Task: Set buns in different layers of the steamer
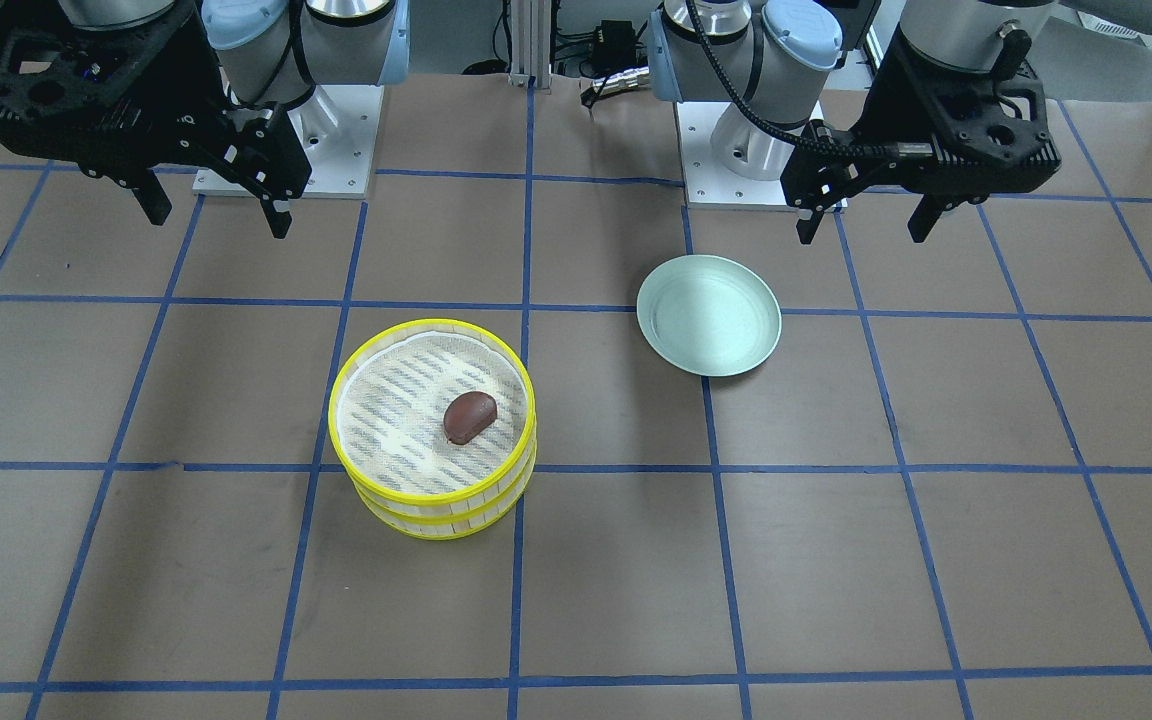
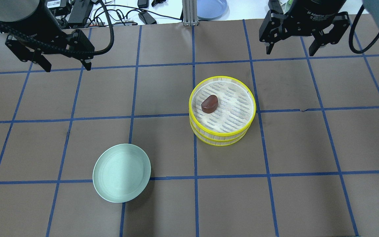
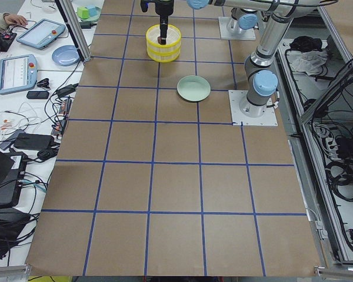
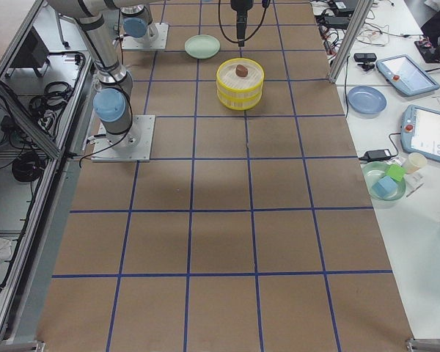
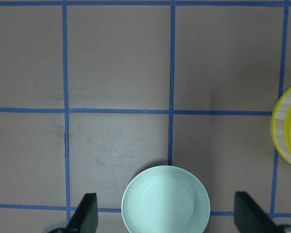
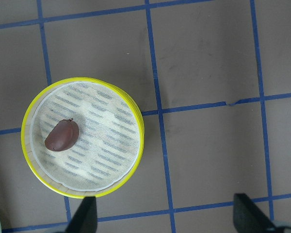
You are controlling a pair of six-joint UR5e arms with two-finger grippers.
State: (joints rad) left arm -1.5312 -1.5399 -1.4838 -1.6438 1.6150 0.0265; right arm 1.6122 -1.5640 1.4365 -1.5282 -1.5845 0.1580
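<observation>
The dark reddish-brown oval bun point(image 2: 209, 104) lies in the upper yellow-rimmed slatted steamer tray point(image 2: 222, 77), stacked on its twin tray point(image 2: 222, 141). No cream bun shows; if it's hidden below, the job looks done. The left hand point(image 2: 67, 67) and right hand point(image 2: 290, 52) hang open above the desk, holding nothing.

Left claw point(image 2: 67, 65) and right claw point(image 2: 290, 52) aloft, both spread, empty

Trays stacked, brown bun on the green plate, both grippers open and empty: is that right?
No. The brown bun lies in the top steamer tray, not on the green plate, as the overhead view shows. The rest holds.
</observation>
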